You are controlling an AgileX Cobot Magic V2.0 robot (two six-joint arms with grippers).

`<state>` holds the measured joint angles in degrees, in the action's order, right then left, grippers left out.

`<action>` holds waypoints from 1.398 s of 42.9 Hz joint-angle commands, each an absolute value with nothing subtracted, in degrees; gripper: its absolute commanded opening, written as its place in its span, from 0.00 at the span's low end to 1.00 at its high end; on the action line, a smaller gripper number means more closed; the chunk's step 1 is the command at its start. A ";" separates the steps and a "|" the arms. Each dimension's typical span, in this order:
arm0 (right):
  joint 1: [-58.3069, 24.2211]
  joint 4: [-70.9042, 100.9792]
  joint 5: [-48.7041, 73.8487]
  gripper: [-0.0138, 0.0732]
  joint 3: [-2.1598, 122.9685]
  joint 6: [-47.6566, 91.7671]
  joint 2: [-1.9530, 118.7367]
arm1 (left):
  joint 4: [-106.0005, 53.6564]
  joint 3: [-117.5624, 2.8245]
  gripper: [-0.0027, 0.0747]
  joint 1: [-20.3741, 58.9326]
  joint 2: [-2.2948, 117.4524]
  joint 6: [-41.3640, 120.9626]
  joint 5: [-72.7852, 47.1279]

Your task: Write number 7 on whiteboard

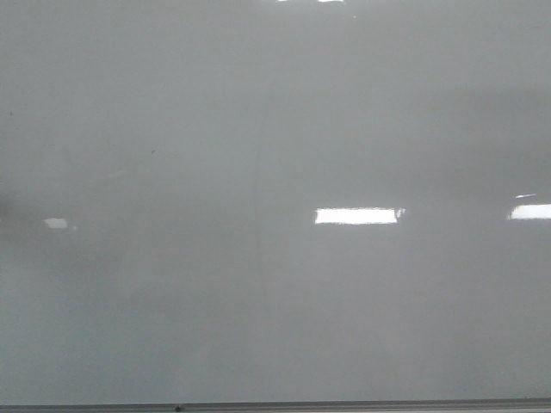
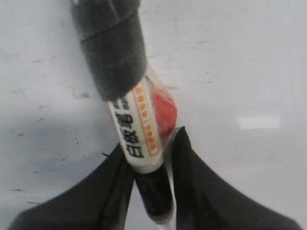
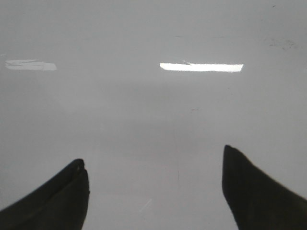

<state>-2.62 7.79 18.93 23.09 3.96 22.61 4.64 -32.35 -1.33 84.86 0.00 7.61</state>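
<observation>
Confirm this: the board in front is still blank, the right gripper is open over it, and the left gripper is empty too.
Not quite. The left gripper is not empty: the left wrist view shows it shut on a marker. The rest holds: the whiteboard bears no 7, and the right gripper is open over it.

You see bright rectangular light reflections [image 1: 355, 216] at middle right, another at the right edge, a fainter one far left.
</observation>
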 commanded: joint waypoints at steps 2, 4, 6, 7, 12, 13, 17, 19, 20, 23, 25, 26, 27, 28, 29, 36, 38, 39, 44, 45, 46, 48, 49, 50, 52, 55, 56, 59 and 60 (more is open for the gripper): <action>-2.54 8.17 15.00 0.84 25.25 4.15 23.40 | 4.59 -33.99 0.14 -1.30 83.52 0.00 11.13; -2.54 8.17 15.00 0.84 25.25 4.15 23.40 | 4.34 -33.99 0.11 -1.30 82.90 0.00 9.50; -2.54 8.17 15.00 0.84 25.25 4.15 23.40 | 3.12 -34.13 0.08 -0.97 81.30 -0.33 6.11; -2.54 8.17 15.00 0.84 25.25 4.15 23.40 | 2.60 -34.25 0.07 -0.92 80.45 -0.33 4.18; -2.54 8.17 15.00 0.84 25.25 4.15 23.40 | -1.02 -37.20 0.04 -0.77 74.89 -0.33 -8.87; -2.54 8.17 15.00 0.84 25.25 4.15 23.40 | -1.02 -38.07 0.03 -0.45 74.21 -0.33 -11.96; -2.78 8.19 16.35 0.84 25.63 4.15 23.40 | -1.02 -42.12 0.03 1.52 70.66 0.75 -24.22; -2.89 8.19 17.93 0.84 26.18 4.15 23.64 | -1.17 -44.38 0.03 3.35 69.46 3.17 -30.22; -2.89 8.19 18.94 0.84 26.53 4.15 23.87 | -1.17 -45.29 0.03 4.80 68.84 4.77 -32.52; -3.03 8.19 21.45 0.84 27.82 4.15 25.28 | -2.12 -47.86 0.03 8.41 67.92 8.25 -38.34; -3.36 8.19 23.09 0.84 28.77 4.15 26.34 | -3.26 -48.82 0.03 11.07 67.33 10.84 -40.20; -3.68 8.19 23.80 0.84 29.48 4.15 27.26 | -4.18 -49.40 0.03 12.49 67.03 12.40 -41.09; -4.00 8.19 24.55 0.84 30.01 4.15 27.99 | -5.02 -49.67 0.03 13.97 66.73 14.23 -41.43; -4.33 8.19 25.46 0.84 30.60 4.15 28.77 | -5.95 -49.85 0.03 16.01 66.21 16.97 -41.56; -4.75 8.24 25.93 0.84 31.19 4.21 29.57 | -7.01 -49.94 0.03 17.63 65.91 18.45 -41.59; -9.75 8.65 33.51 0.84 36.99 6.87 35.88 | -14.16 -49.94 0.03 30.58 61.02 35.82 -42.48; -12.06 9.57 36.24 0.84 39.05 9.03 38.05 | -14.16 -49.94 0.02 33.97 59.81 37.83 -42.37; -13.15 10.51 38.18 0.84 40.48 10.61 38.98 | -13.87 -49.94 0.01 35.99 59.10 38.50 -42.37; -19.83 17.40 45.53 0.84 46.32 18.57 44.09 | -13.31 -49.94 0.01 42.24 57.19 39.98 -42.37; -21.04 18.92 47.19 0.84 46.96 20.37 44.92 | -13.31 -49.94 0.01 43.48 56.90 40.54 -42.65; -22.22 20.43 48.24 0.84 48.15 22.75 45.76 | -13.31 -49.94 0.01 44.08 56.76 41.07 -42.66; -24.85 24.16 49.79 0.84 49.76 26.32 47.78 | -13.31 -49.94 0.01 46.29 56.32 41.75 -42.74; -26.28 26.06 50.16 0.84 50.92 28.55 48.87 | -13.31 -49.94 0.01 47.02 56.30 41.75 -42.46; -27.33 27.36 50.41 0.84 51.54 30.71 49.97 | -13.31 -49.94 0.01 47.86 56.30 41.75 -42.27; -29.59 29.91 50.49 0.84 52.96 34.08 51.59 | -13.31 -49.94 0.01 49.09 56.19 41.75 -41.98; -32.49 32.98 50.55 0.84 55.03 37.55 54.40 | -13.31 -49.94 0.01 50.22 56.19 41.75 -41.73; -33.60 33.74 50.55 0.84 55.71 38.27 55.60 | -13.31 -49.94 0.01 50.37 56.19 41.75 -41.73; -36.66 35.90 50.47 0.84 58.12 40.62 58.77 | -13.31 -49.94 0.01 50.53 56.19 41.75 -41.73; -37.45 36.40 50.30 0.84 58.78 41.14 59.61 | -13.31 -49.94 0.01 50.53 56.19 41.75 -41.73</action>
